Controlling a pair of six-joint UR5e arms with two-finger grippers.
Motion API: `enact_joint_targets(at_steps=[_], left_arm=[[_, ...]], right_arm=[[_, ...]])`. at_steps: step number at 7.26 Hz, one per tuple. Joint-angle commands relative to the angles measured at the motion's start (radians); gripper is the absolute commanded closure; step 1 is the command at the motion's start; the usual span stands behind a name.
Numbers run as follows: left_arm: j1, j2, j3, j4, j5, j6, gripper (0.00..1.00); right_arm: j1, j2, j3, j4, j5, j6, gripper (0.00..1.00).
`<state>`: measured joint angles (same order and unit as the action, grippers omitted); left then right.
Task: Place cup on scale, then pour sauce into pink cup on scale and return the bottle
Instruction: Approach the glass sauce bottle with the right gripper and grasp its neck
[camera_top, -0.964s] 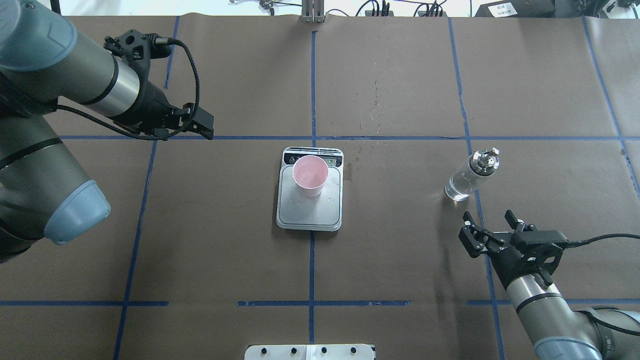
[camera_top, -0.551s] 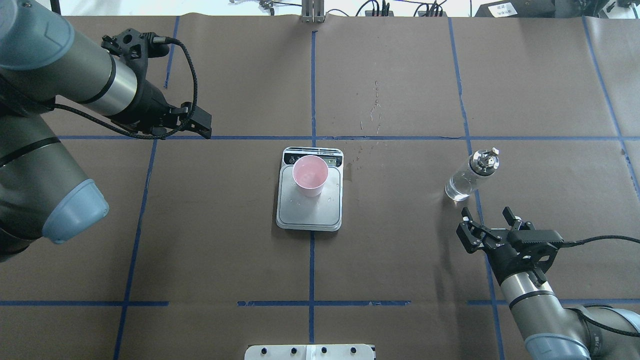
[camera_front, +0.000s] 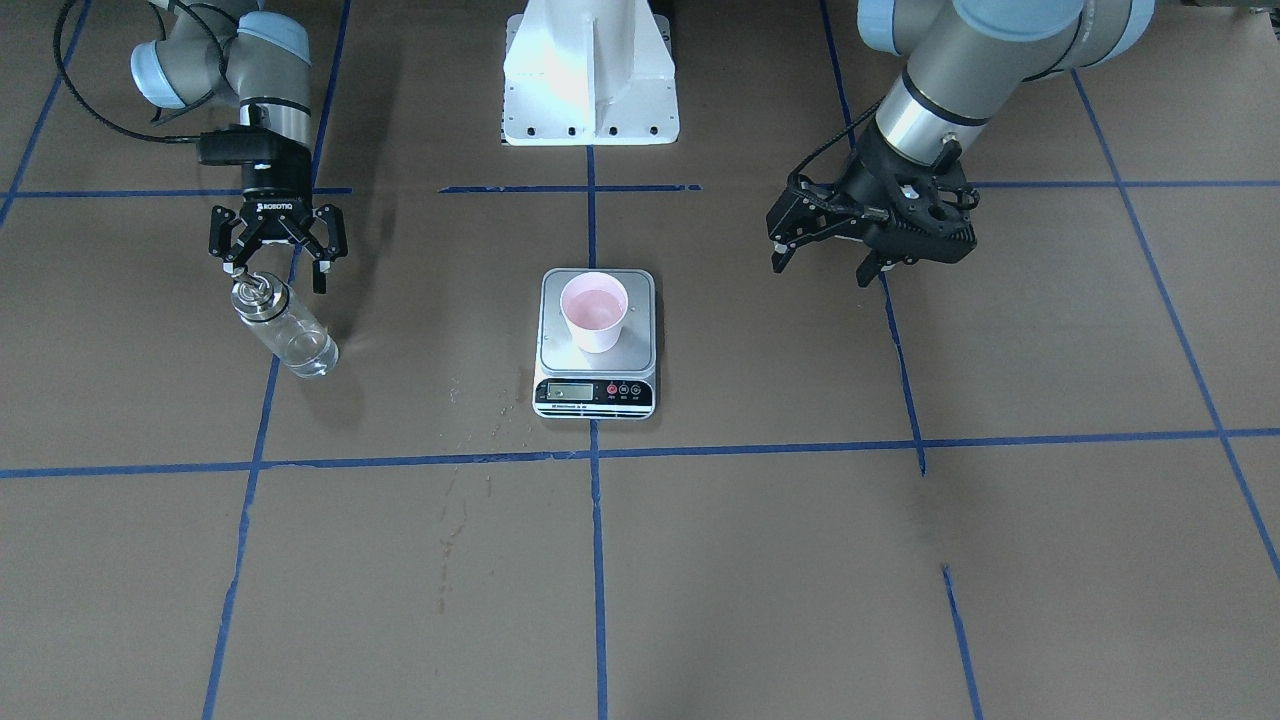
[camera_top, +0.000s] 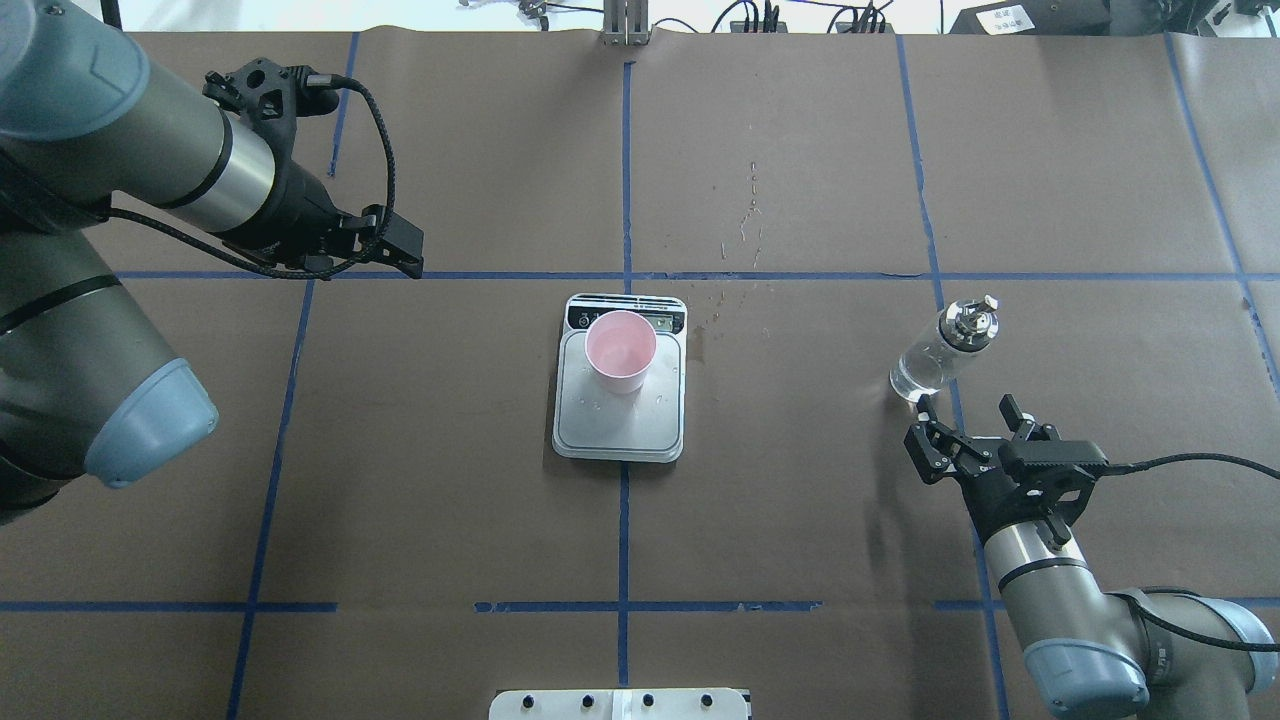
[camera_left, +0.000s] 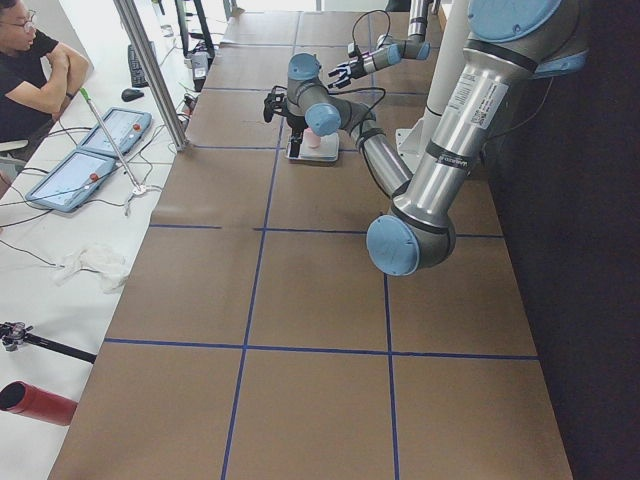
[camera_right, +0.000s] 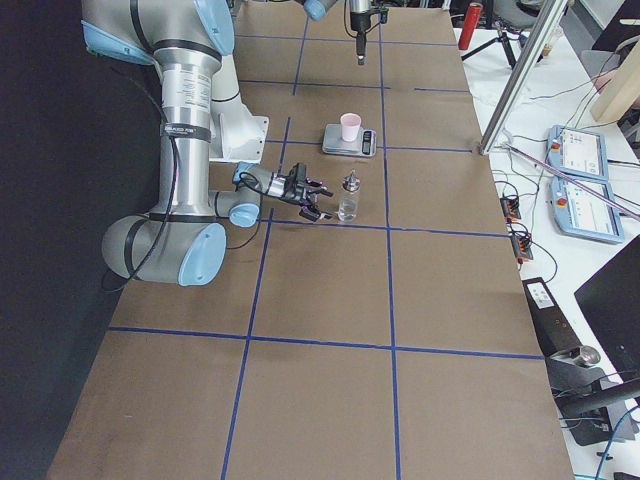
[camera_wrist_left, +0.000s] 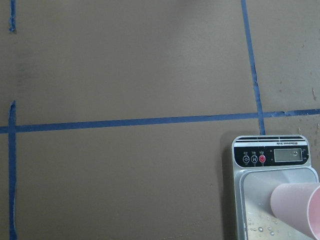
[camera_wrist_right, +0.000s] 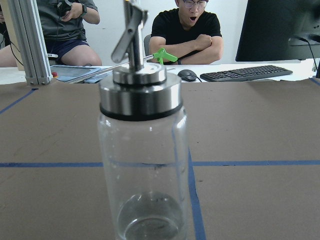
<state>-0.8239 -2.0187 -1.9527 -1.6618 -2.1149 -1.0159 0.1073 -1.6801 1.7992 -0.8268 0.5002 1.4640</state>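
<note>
The pink cup (camera_top: 621, 350) stands upright on the back part of the scale (camera_top: 620, 432), near its display; both also show in the front view, the cup (camera_front: 594, 311) on the scale (camera_front: 597, 392). The clear bottle (camera_top: 940, 355) with its silver spout cap stands upright on the table to the right, nearly empty. My right gripper (camera_top: 965, 408) is open, low, just short of the bottle and not touching it. The bottle (camera_wrist_right: 142, 150) fills the right wrist view. My left gripper (camera_front: 820, 270) is open and empty, raised back-left of the scale. The left wrist view shows the scale (camera_wrist_left: 272, 156) and the cup (camera_wrist_left: 297, 207).
Droplets and spill marks (camera_top: 745, 230) dot the brown paper behind and right of the scale. The white robot base (camera_front: 590, 70) stands at the near edge. Operators (camera_wrist_right: 187, 30) sit beyond the far edge with a keyboard (camera_wrist_right: 245, 73) and tablets.
My right gripper has moved forward toward the bottle, still open. The left arm has barely shifted. Cup, scale and bottle have not moved.
</note>
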Motion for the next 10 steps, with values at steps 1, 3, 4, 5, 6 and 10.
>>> enact_joint_targets(at_steps=[1,3,4,5,6,10], left_arm=[[0.000,0.000,0.000,0.000,0.001,0.000,0.00],[0.000,0.002,0.000,0.001,0.000,-0.001,0.00],[-0.001,0.002,0.000,0.001,0.001,-0.001,0.00],[-0.001,0.002,-0.002,0.001,0.001,-0.001,0.00],[-0.001,0.002,-0.006,0.001,0.001,-0.003,0.00],[-0.003,0.003,-0.017,0.002,0.000,-0.004,0.00]], right_arm=[[0.020,0.020,-0.007,0.000,0.003,-0.033,0.00],[0.038,0.072,-0.049,0.002,0.009,-0.059,0.00],[0.041,0.072,-0.054,0.003,0.009,-0.057,0.00],[0.049,0.072,-0.055,0.003,0.011,-0.056,0.00],[0.057,0.072,-0.057,0.002,0.011,-0.060,0.00],[0.087,0.095,-0.063,0.002,0.034,-0.091,0.00]])
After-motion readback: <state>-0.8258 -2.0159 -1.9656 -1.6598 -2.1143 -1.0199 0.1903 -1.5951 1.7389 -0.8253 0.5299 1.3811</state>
